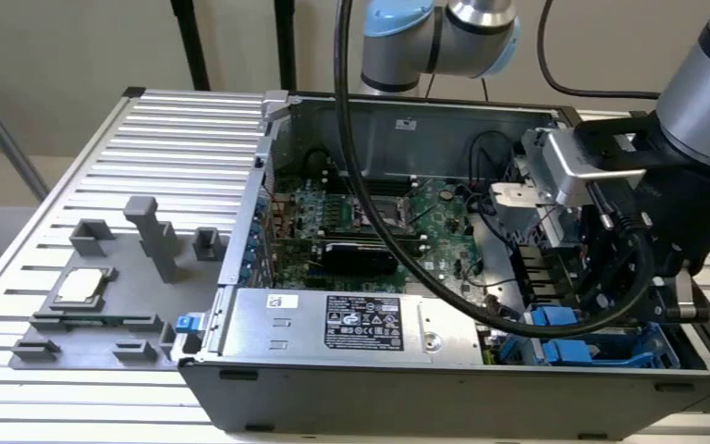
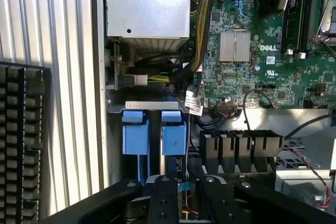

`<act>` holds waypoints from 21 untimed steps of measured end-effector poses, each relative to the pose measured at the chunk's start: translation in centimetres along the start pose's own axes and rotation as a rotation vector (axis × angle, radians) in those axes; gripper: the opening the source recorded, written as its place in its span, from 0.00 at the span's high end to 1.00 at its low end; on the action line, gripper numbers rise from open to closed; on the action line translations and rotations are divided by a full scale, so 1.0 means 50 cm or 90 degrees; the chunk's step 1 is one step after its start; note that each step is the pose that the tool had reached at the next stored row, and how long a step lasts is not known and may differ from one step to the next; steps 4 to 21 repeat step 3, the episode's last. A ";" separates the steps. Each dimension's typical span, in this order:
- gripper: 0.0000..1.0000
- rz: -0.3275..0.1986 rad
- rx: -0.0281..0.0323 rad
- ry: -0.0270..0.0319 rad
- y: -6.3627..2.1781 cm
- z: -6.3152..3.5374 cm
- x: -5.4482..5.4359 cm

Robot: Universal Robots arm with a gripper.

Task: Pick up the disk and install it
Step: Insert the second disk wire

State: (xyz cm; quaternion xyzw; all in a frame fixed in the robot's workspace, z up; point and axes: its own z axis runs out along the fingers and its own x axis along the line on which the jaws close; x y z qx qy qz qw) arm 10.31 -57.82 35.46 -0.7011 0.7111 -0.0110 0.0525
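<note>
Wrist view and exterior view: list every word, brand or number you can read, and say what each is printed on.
"DELL": white letters on the green motherboard.
Power-supply box's black label: print too small to read.
White tag on the cable bundle: too small to read.
Small sticker on the box: unreadable.

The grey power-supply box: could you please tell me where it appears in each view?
Exterior view: the power-supply box lies along the case's near wall, black label up.
Wrist view: its silver end sits past the blue carrier tabs.
Shared landmark: the green motherboard beside it.
</note>
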 end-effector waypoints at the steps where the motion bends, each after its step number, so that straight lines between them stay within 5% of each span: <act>1: 0.00 0.000 0.0000 0.0000 0.000 0.000 0.000; 21: 0.00 0.000 0.0000 0.0000 0.000 0.000 0.000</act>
